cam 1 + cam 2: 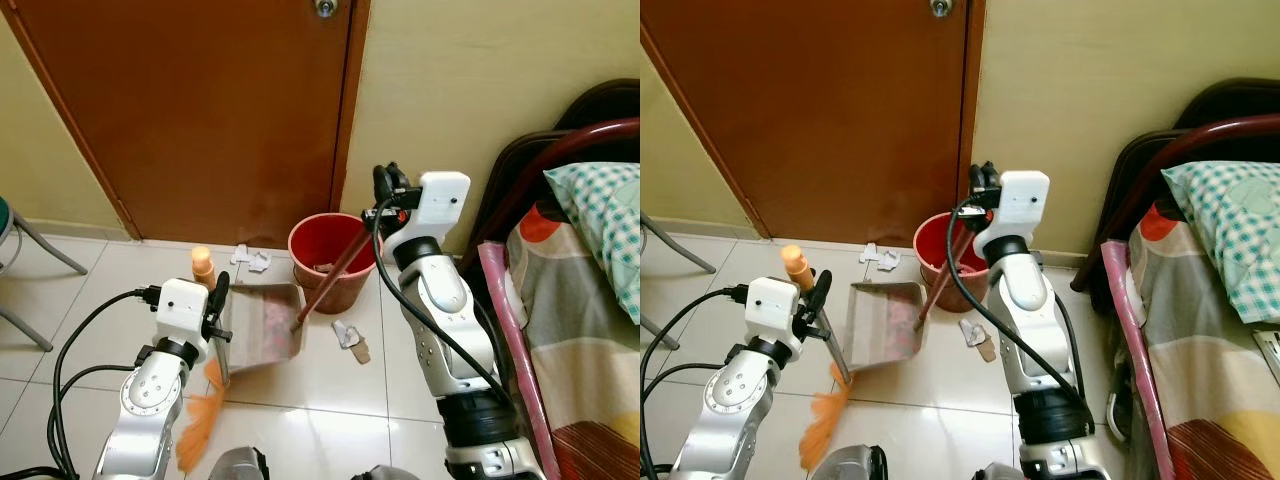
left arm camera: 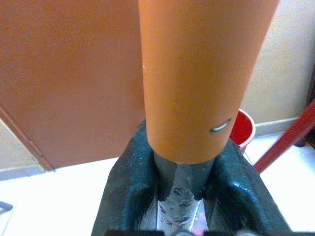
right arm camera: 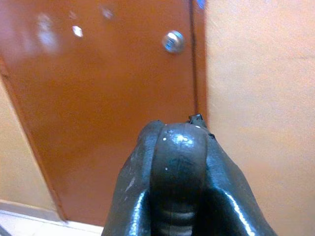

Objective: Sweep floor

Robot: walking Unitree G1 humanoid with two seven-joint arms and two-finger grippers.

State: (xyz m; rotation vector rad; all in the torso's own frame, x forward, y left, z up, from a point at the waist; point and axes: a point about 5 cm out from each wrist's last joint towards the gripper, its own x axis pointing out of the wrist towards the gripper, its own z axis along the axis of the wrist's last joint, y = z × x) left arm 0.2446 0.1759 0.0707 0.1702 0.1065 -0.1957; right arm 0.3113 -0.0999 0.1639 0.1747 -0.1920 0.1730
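My left gripper (image 1: 217, 297) is shut on a broom's handle, just under its orange grip (image 1: 203, 264). The grey shaft runs down to orange bristles (image 1: 198, 425) on the tiles near my body. In the left wrist view the orange grip (image 2: 197, 73) sits just above the black fingers (image 2: 128, 196). A grey dustpan (image 1: 265, 325) hangs tilted just above the floor beside the broom. Its long red handle (image 1: 338, 265) rises to my right gripper (image 1: 385, 197), which is shut on its top end. Crumpled paper scraps lie by the door (image 1: 250, 258) and to the right of the pan (image 1: 352, 340).
A red bucket (image 1: 332, 262) stands against the wall behind the dustpan, next to the closed brown door (image 1: 200, 110). A bed (image 1: 580, 290) with a dark frame fills the right side. Chair legs (image 1: 30, 250) stand at the far left.
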